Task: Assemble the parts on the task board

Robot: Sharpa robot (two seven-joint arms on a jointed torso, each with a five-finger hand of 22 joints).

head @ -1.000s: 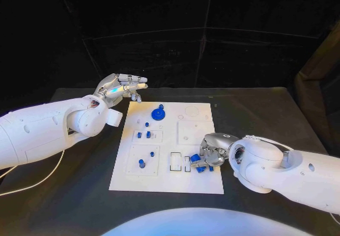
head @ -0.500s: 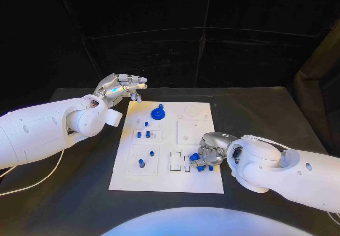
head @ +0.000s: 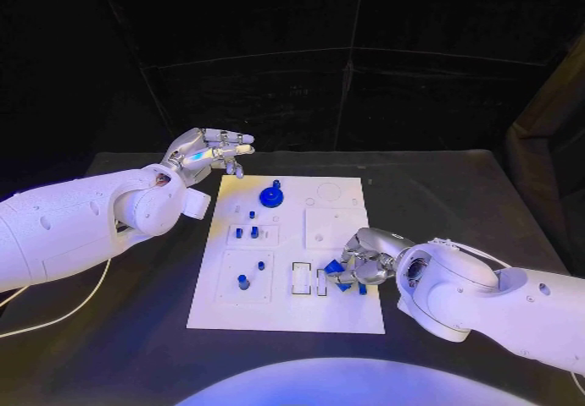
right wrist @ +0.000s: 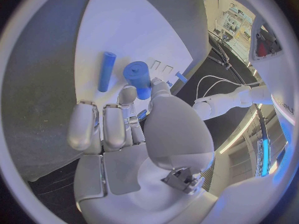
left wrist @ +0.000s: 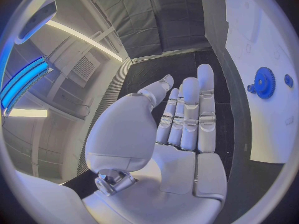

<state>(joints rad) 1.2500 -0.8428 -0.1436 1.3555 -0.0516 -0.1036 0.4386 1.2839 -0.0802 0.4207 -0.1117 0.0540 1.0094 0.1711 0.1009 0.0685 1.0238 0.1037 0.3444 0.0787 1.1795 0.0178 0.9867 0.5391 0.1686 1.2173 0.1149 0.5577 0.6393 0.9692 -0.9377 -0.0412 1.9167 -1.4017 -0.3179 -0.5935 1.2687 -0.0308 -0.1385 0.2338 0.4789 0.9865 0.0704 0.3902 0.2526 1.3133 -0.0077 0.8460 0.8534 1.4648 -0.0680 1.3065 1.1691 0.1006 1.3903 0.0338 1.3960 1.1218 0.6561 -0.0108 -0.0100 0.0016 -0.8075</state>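
Note:
The white task board (head: 344, 315) lies mid-table. My right hand (head: 362, 260) is low over its near right part, thumb and a finger pinching a short thick blue part (head: 331, 268), seen close at the fingertips (right wrist: 137, 76) in the right wrist view. A slim blue rod (right wrist: 106, 71) lies on the board just beyond it, and small blue pieces (head: 347, 287) lie beside the hand. My left hand (head: 207, 152) hovers past the board's far left corner, fingers (left wrist: 190, 109) straight and holding nothing. A blue gear (head: 270, 197) (left wrist: 264, 82) sits on the board's far part.
Small blue pegs (head: 246, 231) stand in a square plate left of centre, and two more pegs in the plate nearer me. Two rectangular slots (head: 301, 277) lie just left of my right hand. Black table (head: 463, 194) surrounds the board.
My right hand has edged slightly up the board with the thick blue part at its fingertips, and its forearm has shifted. The left hand has stayed still.

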